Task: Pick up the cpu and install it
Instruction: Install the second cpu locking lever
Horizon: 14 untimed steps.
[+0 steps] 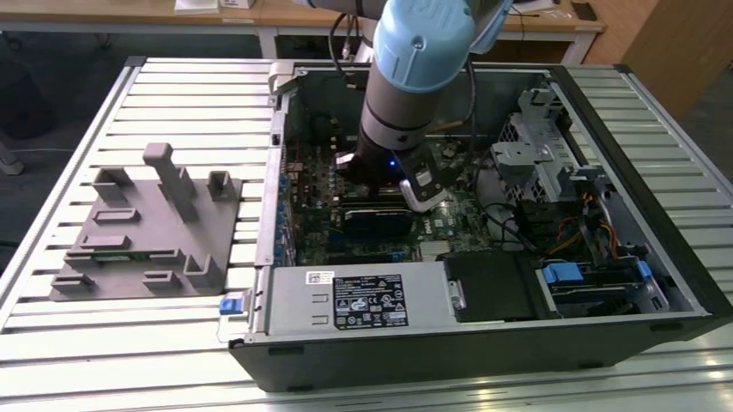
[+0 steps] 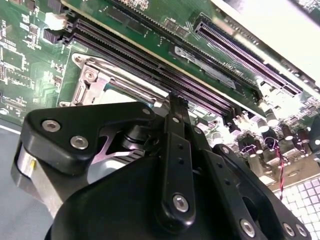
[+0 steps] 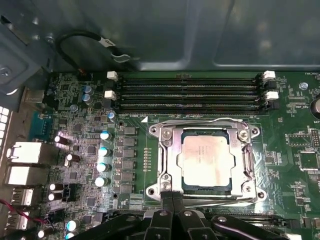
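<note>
Fingers [image 3: 171, 199] closed together, empty, just beside the socket frame [image 3: 165, 165]; cpu [image 3: 206, 159] flat inside it, edges square to the frame

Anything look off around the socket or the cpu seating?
Nothing stands out. In the first wrist view the cpu lies flat and square inside the socket frame, edges parallel to it. The hand sits at the frame's edge, beside the chip.

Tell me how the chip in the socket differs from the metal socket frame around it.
The chip is a flat, solid square with a pale, dull tan-silver top; the socket frame is an open ring of shiny bright steel with screws at its corners. The chip lies low inside the opening, while the frame stands around it and is larger. Both are squarish, metallic and lie flat on the green board.
</note>
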### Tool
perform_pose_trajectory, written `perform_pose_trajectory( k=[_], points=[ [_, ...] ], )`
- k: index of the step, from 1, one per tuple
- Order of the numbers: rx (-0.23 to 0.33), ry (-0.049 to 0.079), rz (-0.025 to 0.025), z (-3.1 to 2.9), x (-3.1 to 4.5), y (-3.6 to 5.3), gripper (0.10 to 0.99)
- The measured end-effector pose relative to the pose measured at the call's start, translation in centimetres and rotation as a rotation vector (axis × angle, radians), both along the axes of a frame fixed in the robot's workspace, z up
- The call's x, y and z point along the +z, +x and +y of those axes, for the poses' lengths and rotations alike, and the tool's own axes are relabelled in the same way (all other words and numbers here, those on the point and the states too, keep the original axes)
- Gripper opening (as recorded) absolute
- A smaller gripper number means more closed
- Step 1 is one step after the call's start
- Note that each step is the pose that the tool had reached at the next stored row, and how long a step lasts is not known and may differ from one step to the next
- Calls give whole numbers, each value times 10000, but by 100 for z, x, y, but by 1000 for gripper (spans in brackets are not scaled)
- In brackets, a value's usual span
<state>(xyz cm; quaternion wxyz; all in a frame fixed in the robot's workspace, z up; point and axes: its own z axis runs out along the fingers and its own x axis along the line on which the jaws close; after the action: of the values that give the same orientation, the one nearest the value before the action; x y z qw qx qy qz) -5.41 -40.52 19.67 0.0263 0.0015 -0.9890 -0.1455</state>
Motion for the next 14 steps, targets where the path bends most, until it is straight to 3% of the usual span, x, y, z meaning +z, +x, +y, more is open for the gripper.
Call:
perform_pose_trajectory(
  k=[7,14],
  points=[
    [7,48,-12,-21,-19,-53,106],
    [19,279,-28,-27,-27,-90,106]
  ],
)
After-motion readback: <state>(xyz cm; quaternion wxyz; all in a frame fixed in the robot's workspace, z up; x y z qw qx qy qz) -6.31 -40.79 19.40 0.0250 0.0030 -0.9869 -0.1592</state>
